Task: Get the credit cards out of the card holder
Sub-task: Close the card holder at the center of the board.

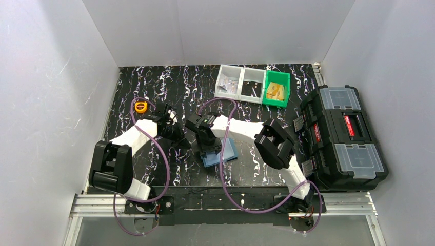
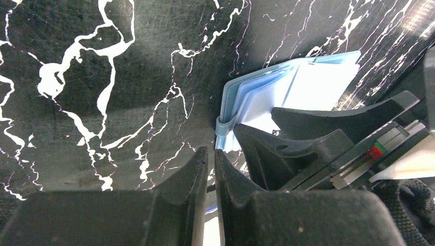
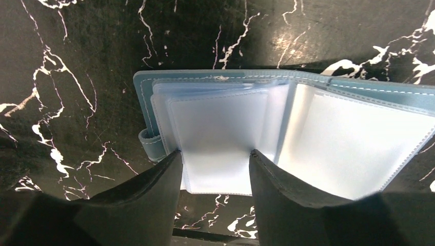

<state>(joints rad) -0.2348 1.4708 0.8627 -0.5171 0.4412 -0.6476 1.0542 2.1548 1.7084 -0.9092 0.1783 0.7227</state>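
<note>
1. When looked at from above, the card holder (image 1: 228, 154) lies open on the black marble table (image 1: 154, 82), directly under the right gripper (image 1: 210, 147). Its long axis runs slantwise. The left gripper (image 1: 183, 143) is just beside one short end.
2. From the left wrist, the left jaws are clenched almost together, and nothing is seen between their tips. The card holder lies just ahead of these tips, a little to their right. Its strap tab (image 2: 223, 134) points toward them, and its long axis leads away from them.
3. From the right wrist, the right jaws stand apart, released, with both tips down on the clear sleeves (image 3: 220, 138). The long axis runs parallel to the line from one tip to the other. The strap tab is outside the left tip. I cannot tell if cards are inside.
</note>
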